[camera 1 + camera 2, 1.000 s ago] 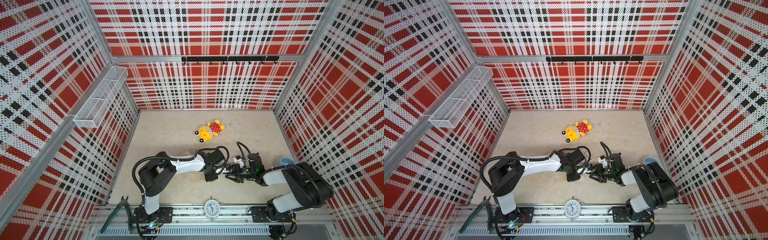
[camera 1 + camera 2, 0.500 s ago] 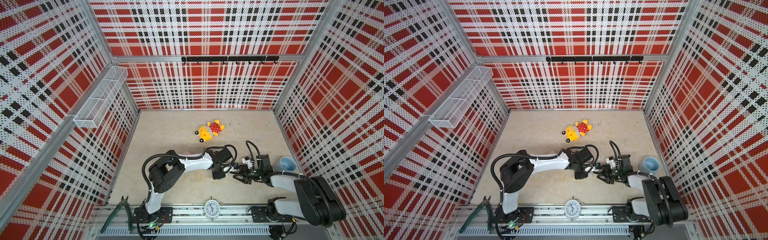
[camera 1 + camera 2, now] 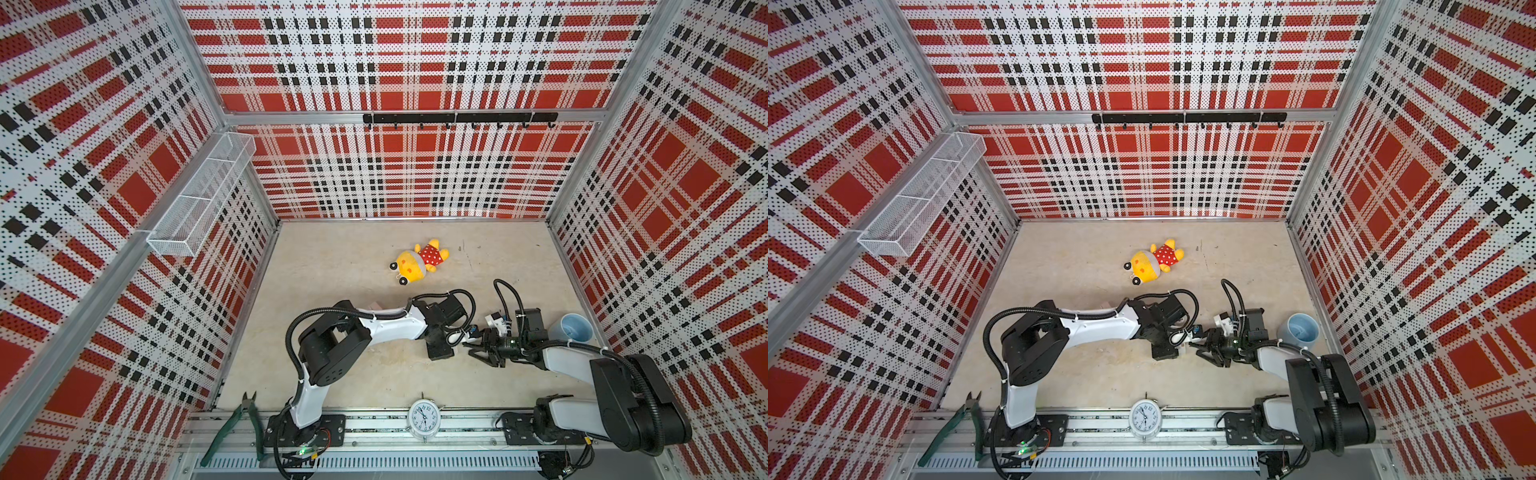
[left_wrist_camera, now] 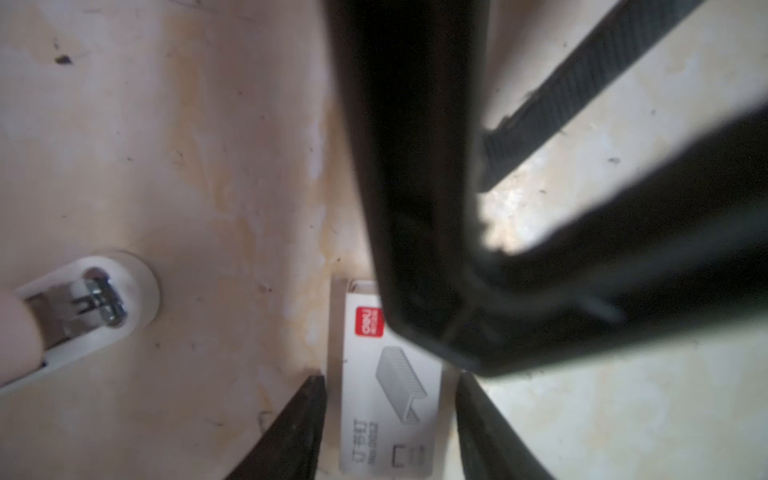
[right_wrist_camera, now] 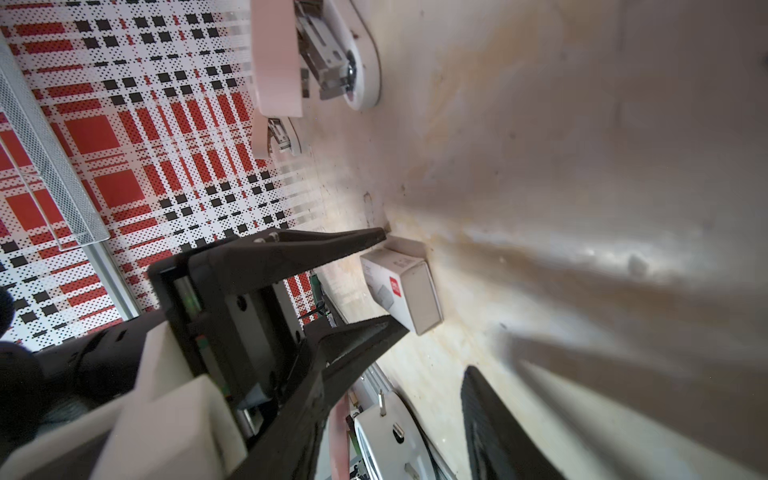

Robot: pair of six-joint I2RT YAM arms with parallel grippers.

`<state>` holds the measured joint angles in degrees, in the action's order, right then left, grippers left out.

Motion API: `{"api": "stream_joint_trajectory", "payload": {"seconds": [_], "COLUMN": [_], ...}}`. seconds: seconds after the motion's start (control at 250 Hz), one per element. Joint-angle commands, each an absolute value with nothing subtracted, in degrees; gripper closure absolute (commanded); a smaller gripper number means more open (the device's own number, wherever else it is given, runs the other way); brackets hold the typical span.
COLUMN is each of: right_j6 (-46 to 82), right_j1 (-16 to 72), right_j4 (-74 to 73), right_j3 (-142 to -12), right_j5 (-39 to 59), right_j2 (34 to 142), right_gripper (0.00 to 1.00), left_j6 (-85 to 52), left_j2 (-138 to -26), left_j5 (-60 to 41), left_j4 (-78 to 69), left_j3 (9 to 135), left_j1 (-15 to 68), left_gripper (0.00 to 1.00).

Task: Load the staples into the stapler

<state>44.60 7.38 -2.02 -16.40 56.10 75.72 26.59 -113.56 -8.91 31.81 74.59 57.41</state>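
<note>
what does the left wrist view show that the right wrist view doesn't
Only the left wrist view: the top of the staple box face-on, with its grey staple drawing and lettering. Only the right wrist view: the plaid wall, wire basket and clock. Both: the box between the parted fingers of the left gripper, and the pink-and-white stapler.

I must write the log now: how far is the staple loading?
Done: nothing yet; no loose strip shows, and the stapler lies untouched. In hand: the left claw straddles the box, jaws open, not gripping; the right claw is open and empty. Left: get a strip out and load it.
</note>
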Motion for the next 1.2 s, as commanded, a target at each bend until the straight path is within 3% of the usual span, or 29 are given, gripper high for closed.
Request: {"api": "stream_joint_trajectory", "payload": {"seconds": [0.0, 0.444, 0.608, 1.193], "right_j6": [43.66, 43.87, 45.38, 44.23], "right_j1": [7.4, 7.38, 7.38, 7.47], "right_j4": [-6.93, -13.74, -17.15, -16.84], "right_j3": [-18.15, -18.35, -17.86, -19.24], "right_j5": [59.74, 61.16, 62.14, 62.77], "right_j2": [76.97, 83.46, 85.15, 88.9], "right_gripper": [0.46, 0.47, 0.48, 0.49], "left_j6": [25.87, 27.51, 27.69, 27.94], "left_j2": [-111.89, -111.62, -111.52, -111.52], "left_j5": [-12.12, -14.86, -14.64, -14.26], "left_j4": [31.48, 30.25, 30.0, 28.4], "left_j3": [73.04, 71.1, 70.77, 69.53], "left_j1": [55.75, 55.9, 55.99, 56.34], "left_gripper": [0.47, 0.49, 0.57, 0.57]}}
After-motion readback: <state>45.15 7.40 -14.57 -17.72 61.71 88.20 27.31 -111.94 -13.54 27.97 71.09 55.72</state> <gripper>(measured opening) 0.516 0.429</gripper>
